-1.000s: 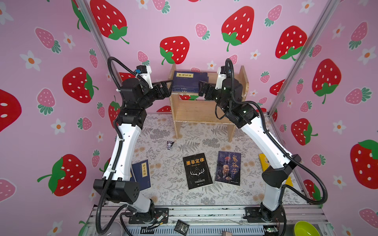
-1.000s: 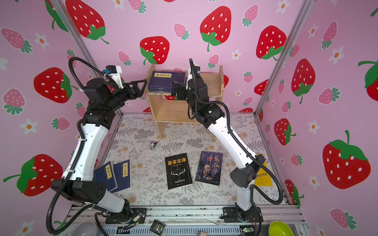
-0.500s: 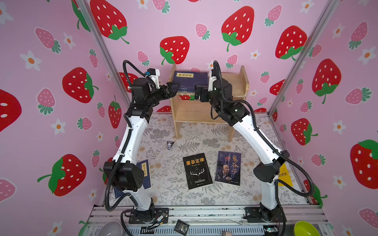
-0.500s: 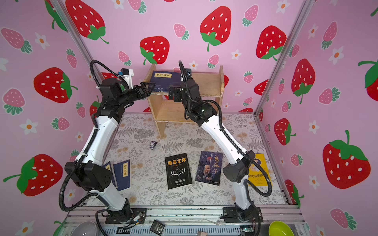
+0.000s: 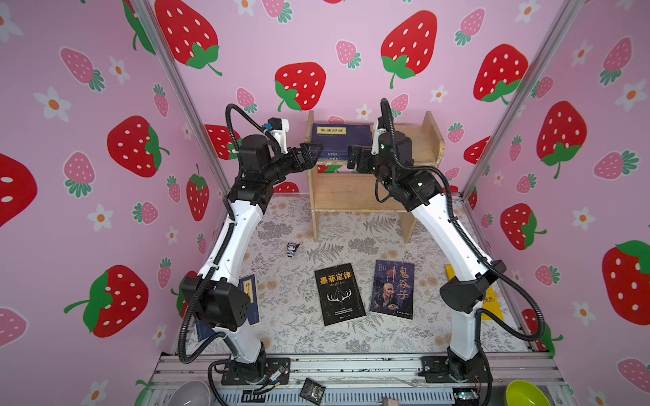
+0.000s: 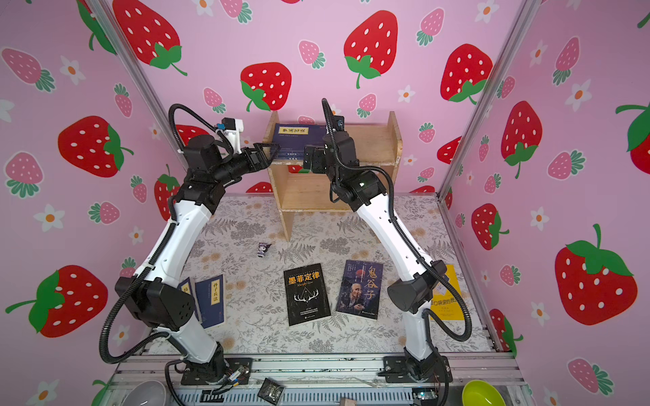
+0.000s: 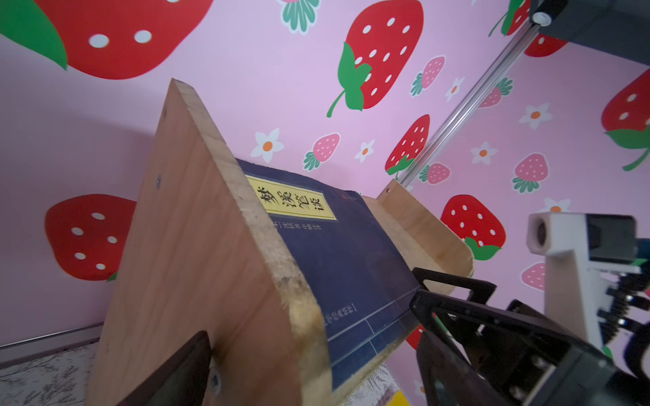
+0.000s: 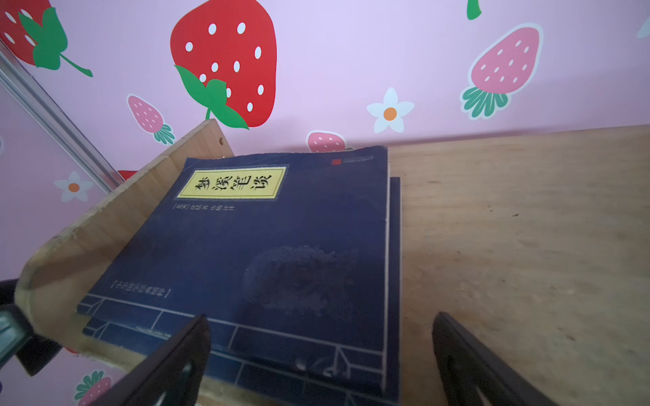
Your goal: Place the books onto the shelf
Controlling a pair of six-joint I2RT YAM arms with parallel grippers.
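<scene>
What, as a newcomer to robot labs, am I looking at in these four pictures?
Two white robot arms stand on a rail at the near edge of a floral-patterned table. The two wide pictures come from one overhead camera pair; the two close-ups come from cameras on each arm's wrist. Each arm ends in an end effector, a two-fingered clamp. The left end effector and right end effector are both open and hold nothing; they hover at the top tier of a wooden shelf, where navy books already lie stacked. The close-ups show that stack. On the table lie a black book, a book with an old man's face, a yellow book, two more navy books, and a tiny figurine.
</scene>
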